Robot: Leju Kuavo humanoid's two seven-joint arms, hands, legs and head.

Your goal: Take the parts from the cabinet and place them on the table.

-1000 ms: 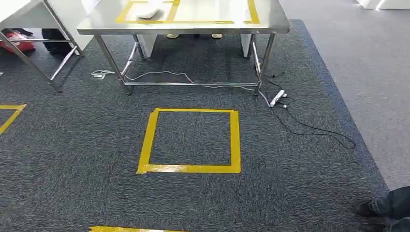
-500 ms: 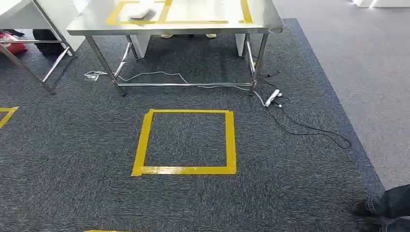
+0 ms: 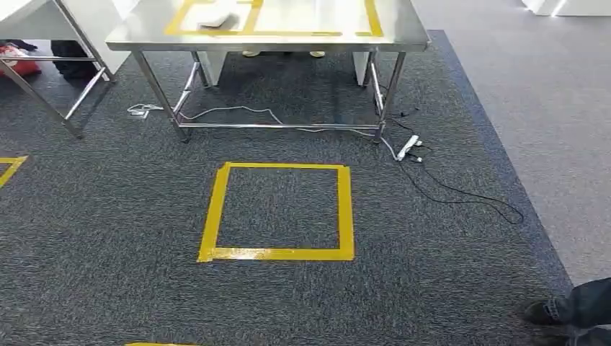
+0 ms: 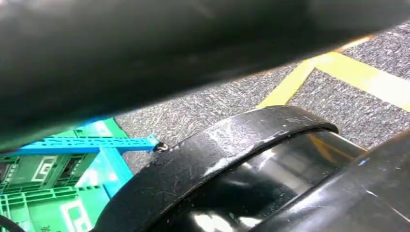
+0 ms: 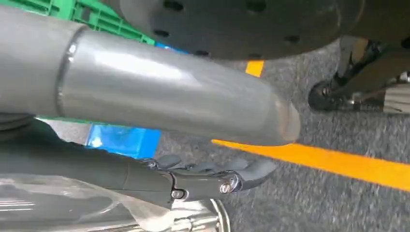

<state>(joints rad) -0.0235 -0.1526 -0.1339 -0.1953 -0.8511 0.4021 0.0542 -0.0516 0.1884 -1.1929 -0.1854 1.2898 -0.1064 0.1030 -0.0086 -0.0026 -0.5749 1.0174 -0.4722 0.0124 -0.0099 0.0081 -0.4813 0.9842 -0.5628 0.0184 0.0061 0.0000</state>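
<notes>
Ahead in the head view stands a steel table with yellow tape outlines on its top. A white part lies on it inside the left outline. In the right wrist view my right hand hangs over the carpet, its dark fingers stretched out and its thick grey thumb apart from them. A shiny thing in clear plastic lies against the far side of the fingers. I cannot tell whether the hand holds it.
A yellow tape square marks the carpet before the table. A power strip and a cable lie near the table's right legs. A person's shoe is at the lower right. Another table frame stands left. Green crates sit nearby.
The whole picture has swayed slightly left and then back, so the camera has moved. Table, tape square and cable keep their places on the floor.
</notes>
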